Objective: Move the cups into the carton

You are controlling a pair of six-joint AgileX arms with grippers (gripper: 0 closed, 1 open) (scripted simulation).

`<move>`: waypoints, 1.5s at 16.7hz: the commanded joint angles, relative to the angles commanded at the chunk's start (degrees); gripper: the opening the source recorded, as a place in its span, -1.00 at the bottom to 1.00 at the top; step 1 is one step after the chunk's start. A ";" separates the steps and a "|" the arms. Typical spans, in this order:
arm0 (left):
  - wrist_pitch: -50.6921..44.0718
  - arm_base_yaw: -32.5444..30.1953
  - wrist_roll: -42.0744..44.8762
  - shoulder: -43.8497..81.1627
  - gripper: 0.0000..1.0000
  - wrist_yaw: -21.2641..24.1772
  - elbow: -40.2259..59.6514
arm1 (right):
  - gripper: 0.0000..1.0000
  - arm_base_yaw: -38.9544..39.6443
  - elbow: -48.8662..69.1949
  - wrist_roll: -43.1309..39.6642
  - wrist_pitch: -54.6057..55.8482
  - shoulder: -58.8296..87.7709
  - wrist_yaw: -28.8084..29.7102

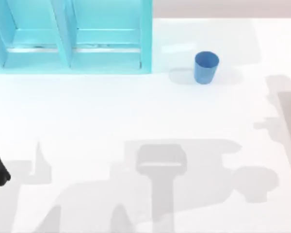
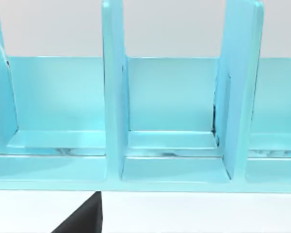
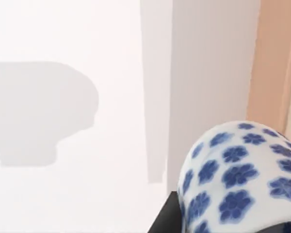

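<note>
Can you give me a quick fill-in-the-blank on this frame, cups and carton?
1. In the top view, the plain blue cup stands on the table to the ____ of the carton.
2. The blue cup stands ____, its open mouth up.
3. The right wrist view shows a white cup patterned with blue ____.
4. The carton is light ____ and split by upright dividers.

Missing words: right; upright; flowers; blue
</note>
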 joint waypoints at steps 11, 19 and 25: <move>0.00 0.00 0.00 0.00 1.00 0.00 0.00 | -1.00 -35.17 1.70 -35.33 -8.14 -6.53 -0.02; 0.00 0.00 0.00 0.00 1.00 0.00 0.00 | -1.00 -36.64 0.58 -36.99 -7.18 -7.16 -0.07; 0.00 0.00 0.00 0.00 1.00 0.00 0.00 | -1.00 -36.66 -11.07 -36.80 5.09 -6.76 -0.13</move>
